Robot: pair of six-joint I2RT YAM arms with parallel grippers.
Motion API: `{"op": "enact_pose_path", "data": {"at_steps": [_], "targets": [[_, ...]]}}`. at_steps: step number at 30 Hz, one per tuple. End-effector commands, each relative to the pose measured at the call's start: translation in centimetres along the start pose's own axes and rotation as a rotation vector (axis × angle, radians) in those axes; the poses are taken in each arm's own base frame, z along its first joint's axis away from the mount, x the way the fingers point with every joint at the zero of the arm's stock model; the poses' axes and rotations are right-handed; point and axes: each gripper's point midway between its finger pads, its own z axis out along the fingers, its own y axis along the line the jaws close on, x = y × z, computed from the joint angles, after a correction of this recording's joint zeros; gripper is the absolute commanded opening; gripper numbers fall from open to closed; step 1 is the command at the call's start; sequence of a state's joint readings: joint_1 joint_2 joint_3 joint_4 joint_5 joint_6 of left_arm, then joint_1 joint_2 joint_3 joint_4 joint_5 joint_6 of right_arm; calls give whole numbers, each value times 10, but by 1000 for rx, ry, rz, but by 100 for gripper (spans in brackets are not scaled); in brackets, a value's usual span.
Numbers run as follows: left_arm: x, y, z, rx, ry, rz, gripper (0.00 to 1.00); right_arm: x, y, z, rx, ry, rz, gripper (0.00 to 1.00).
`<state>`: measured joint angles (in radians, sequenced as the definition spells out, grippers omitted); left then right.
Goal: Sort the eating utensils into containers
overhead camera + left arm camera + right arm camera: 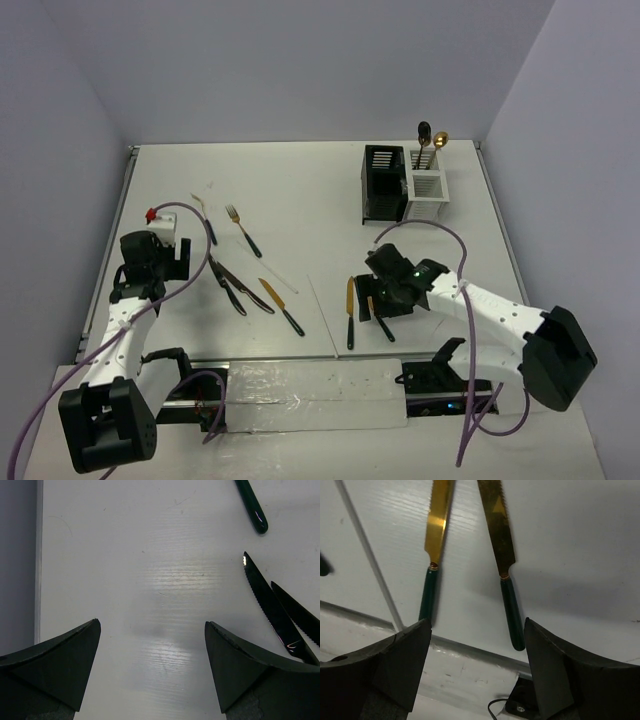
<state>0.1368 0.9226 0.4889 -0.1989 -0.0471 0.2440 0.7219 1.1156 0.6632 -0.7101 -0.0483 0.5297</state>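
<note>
The containers stand at the back right: a black caddy (383, 183) joined to a white caddy (427, 190) that holds a black spoon (424, 135) and a gold spoon (440, 142). Two gold knives with dark green handles (436, 535) (500, 540) lie just ahead of my right gripper (477, 630), which is open with nothing between its fingers; from above it (385, 295) hovers over the right-hand knife. My left gripper (152, 630) is open over bare table. Two black knives (270, 607) lie to its right.
On the left half of the table lie a gold fork (242, 228), another gold knife (282, 305), a thin white stick (277, 272) and a further utensil (205, 218). Purple cables loop from both arms. A plastic-covered strip (300, 395) runs along the near edge.
</note>
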Motion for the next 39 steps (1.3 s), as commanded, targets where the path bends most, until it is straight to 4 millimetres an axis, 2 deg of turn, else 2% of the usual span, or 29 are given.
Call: {"op": "enact_pose_path", "data": {"at_steps": [1,4,7,10,11,13,14,16,21,25,27,28,30,31,33,34,35,37,38,39], "targets": [[-11,1,-1,8,-44,-4,95,2,-9,15,72,23,62,82],[-10,2,0,4,-38,-8,95,3,-22,27,169,63,53,81],[-10,2,0,0,-40,-8,95,7,-20,38,166,115,31,76],[-9,2,0,5,-42,-7,95,12,-24,46,191,147,18,61],[-9,1,0,5,-40,-7,95,13,-25,48,194,152,15,49],[-8,1,1,5,-35,-7,95,13,-27,50,203,159,8,39],[-7,1,1,8,-31,-8,95,13,-28,50,210,159,4,31],[-8,1,2,9,-28,-9,95,10,-28,49,219,149,5,27],[-8,3,1,-1,-32,-11,95,-4,-33,41,291,110,-27,2],[-9,5,0,-12,-40,-11,95,-25,-19,24,295,11,-93,0],[-9,6,0,-17,-42,-12,95,-53,-1,4,271,-135,-138,0],[-9,6,0,-21,-41,-14,95,-59,14,-5,247,-187,-189,0],[-10,8,1,-29,-41,-14,95,-97,45,-41,153,-384,-190,0],[-8,8,1,-33,-37,-15,95,-116,48,-57,157,-482,-200,0],[-9,9,2,-36,-37,-16,95,-169,69,-113,82,-767,-147,0],[-9,9,1,-35,-37,-15,95,-192,57,-139,171,-900,-156,0],[-10,10,1,-38,-39,-16,95,-224,64,-180,121,-1106,-79,0],[-10,11,1,-46,-42,-17,95,-254,57,-220,171,-1311,-108,0],[-10,11,1,-50,-41,-17,95,-277,46,-253,153,-1480,-15,0],[-10,12,1,-50,-41,-15,95,-290,38,-264,171,-1536,11,0]]}}
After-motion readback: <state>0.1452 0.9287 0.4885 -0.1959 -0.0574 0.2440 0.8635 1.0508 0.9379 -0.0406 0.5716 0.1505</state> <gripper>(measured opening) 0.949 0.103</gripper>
